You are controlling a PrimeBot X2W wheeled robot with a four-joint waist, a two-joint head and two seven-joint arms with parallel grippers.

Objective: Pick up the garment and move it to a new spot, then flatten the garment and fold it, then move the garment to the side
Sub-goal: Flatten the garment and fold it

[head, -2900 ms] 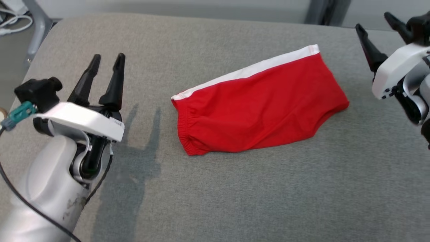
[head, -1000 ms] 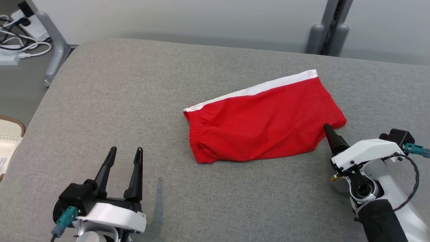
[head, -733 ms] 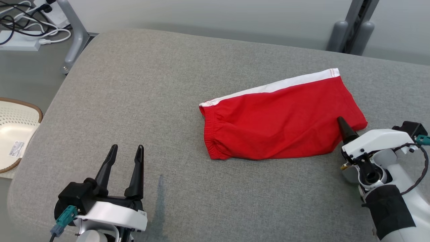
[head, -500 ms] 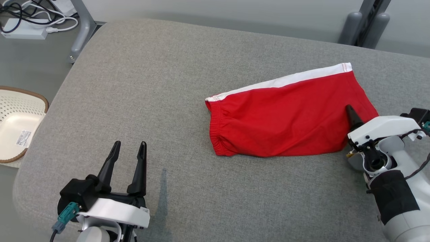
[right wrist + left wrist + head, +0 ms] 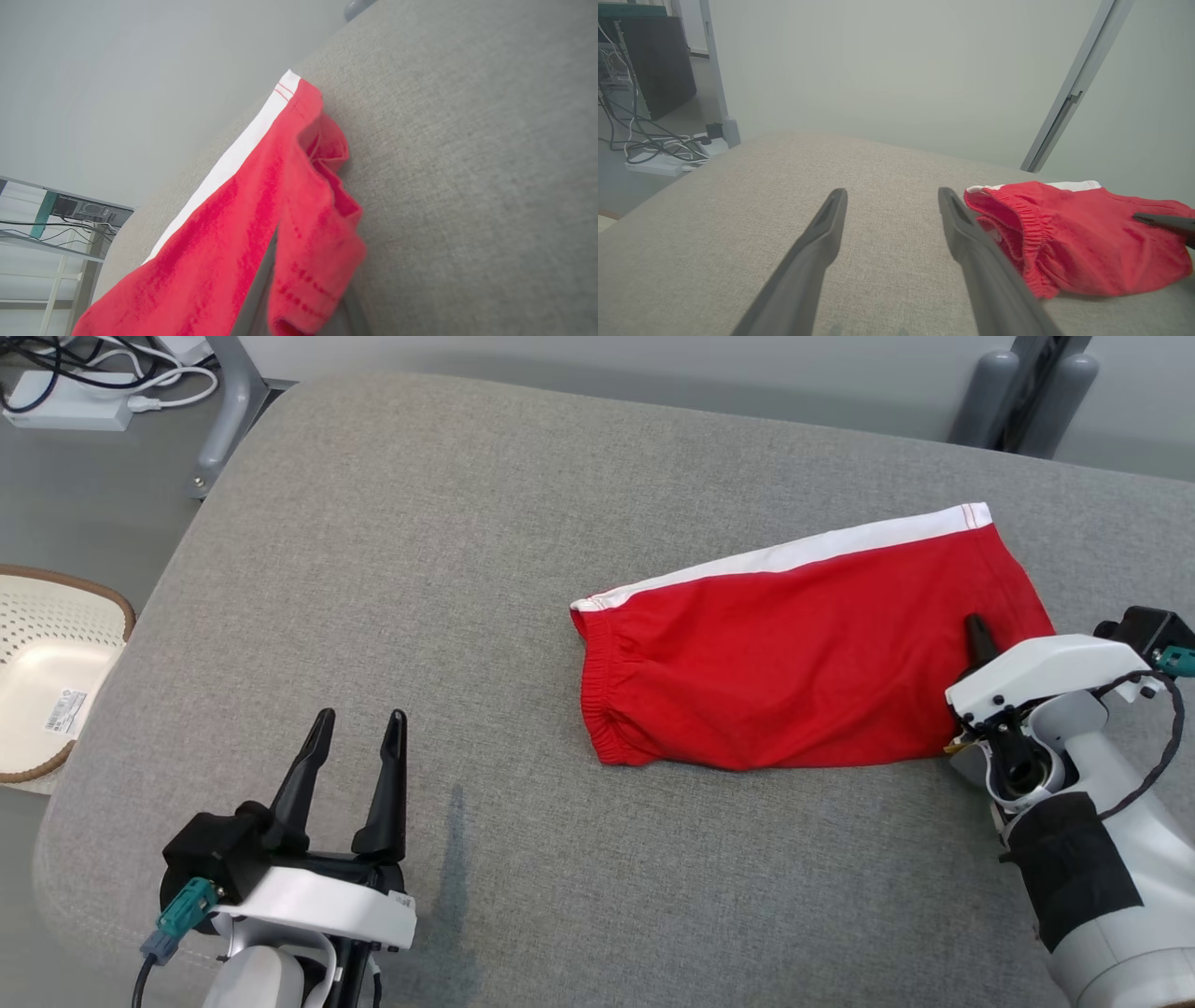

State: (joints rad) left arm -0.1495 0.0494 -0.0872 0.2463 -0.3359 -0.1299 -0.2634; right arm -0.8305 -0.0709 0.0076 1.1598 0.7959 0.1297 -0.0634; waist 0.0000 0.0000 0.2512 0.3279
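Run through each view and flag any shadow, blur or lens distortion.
Head view: soft, even light and sharp throughout, with a faint shadow streak on the grey cushion beside the left claw. Left wrist view: mostly sharp, though the background post leans. Right wrist view: strongly tilted, and the red garment close to the lens looks soft and oversaturated.

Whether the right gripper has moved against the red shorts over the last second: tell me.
Yes. Measured against the red shorts, the right gripper has pushed from their hem edge farther onto the cloth and shut on it.
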